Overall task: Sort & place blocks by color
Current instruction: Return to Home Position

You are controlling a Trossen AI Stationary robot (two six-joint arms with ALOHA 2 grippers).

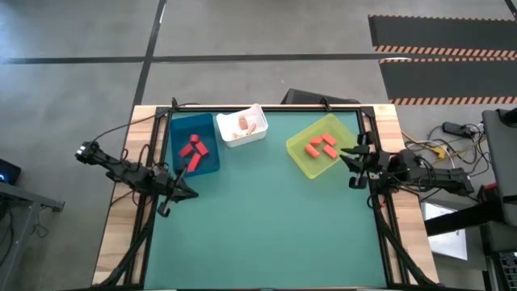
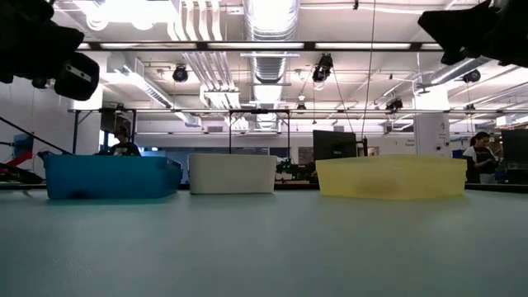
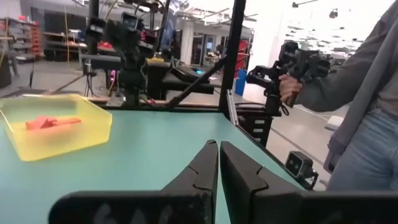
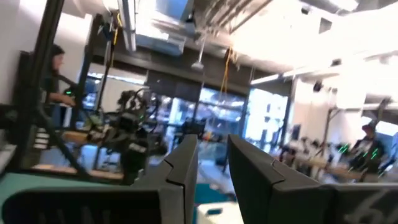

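The blocks lie sorted in three bins at the table's far side. Red blocks are in the blue bin, pale tan ones in the white bin, and orange ones in the yellow-green bin. The left wrist view also shows the orange blocks. My left gripper hangs shut above the table's left side, just near of the blue bin, fingers together. My right gripper hovers at the right edge beside the yellow-green bin, its fingers a little apart. Neither holds anything.
The low view shows the three bins in a row, blue, white, yellow-green. The green table stretches in front of them. A person holding a camera rig stands past the table's near edge. A dark frame borders the table.
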